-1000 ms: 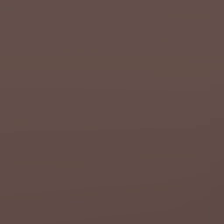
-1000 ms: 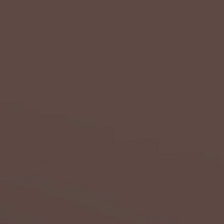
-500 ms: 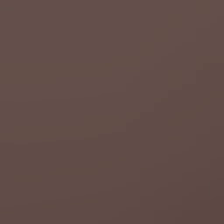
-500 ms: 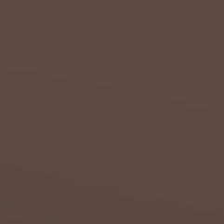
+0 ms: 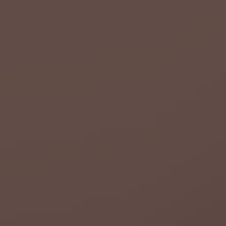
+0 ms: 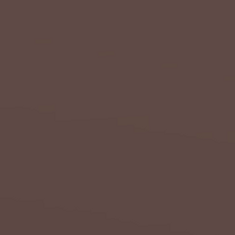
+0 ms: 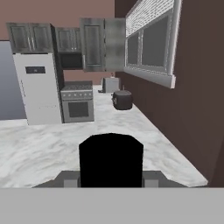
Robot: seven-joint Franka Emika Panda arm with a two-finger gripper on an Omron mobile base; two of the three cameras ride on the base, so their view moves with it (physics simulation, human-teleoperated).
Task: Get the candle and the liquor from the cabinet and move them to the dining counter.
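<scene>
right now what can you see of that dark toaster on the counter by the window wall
The dark toaster is a squat, rounded box, near-black with a slight sheen, with a flat top and a small lever on the side. It stands upright on the white grey-veined marble worktop, near the brown wall under the window. A pale grey coffee machine stands behind it, apart. Nothing but the worktop touches it.

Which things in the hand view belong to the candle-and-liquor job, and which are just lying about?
Job: dark grey wood-grain wall cabinet; black rounded shape nearest the camera, perhaps the liquor's cap, unclear.
Lying about: white fridge; silver stove; dark toaster; pale grey coffee machine; white grey-veined marble worktop.
</scene>
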